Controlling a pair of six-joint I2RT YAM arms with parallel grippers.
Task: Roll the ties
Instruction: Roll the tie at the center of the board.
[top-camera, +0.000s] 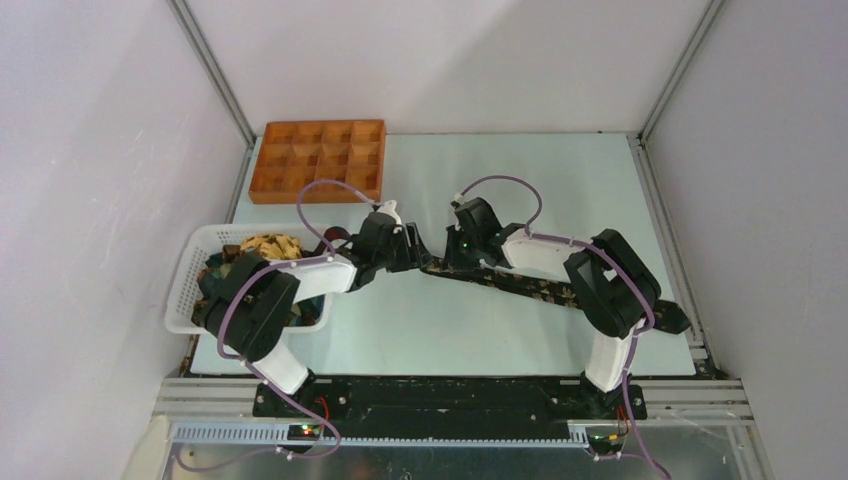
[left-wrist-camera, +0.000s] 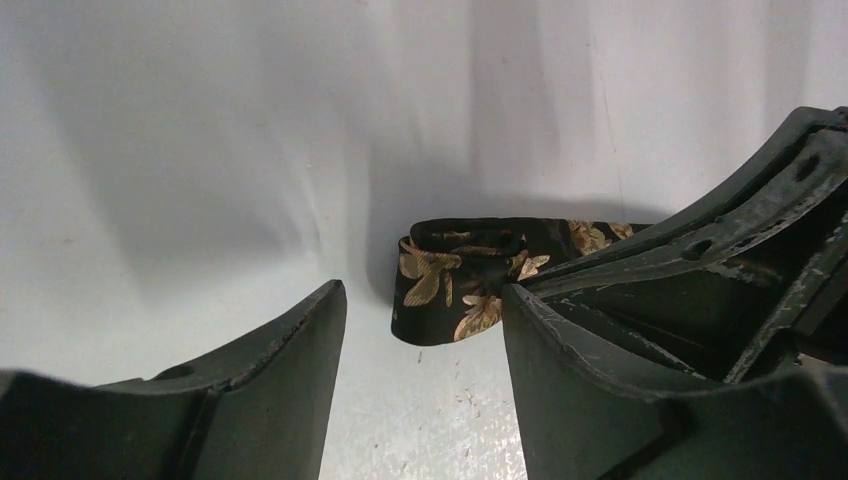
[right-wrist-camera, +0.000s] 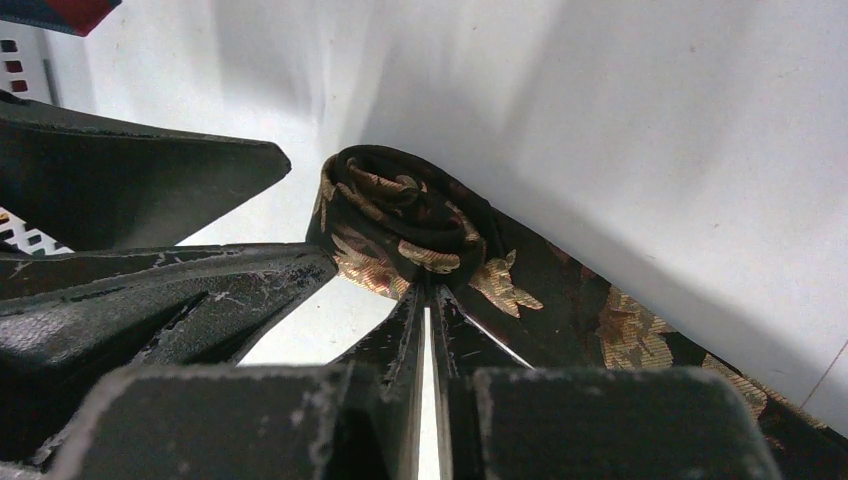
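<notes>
The tie lies stretched across the worktop, its rolled end at the middle. Our right fingers are nearly together, nipping the roll's edge; our left fingers stand apart just beside it. We should hold the roll tight and square, the left fingers steadying it, so each turn stacks evenly
</notes>
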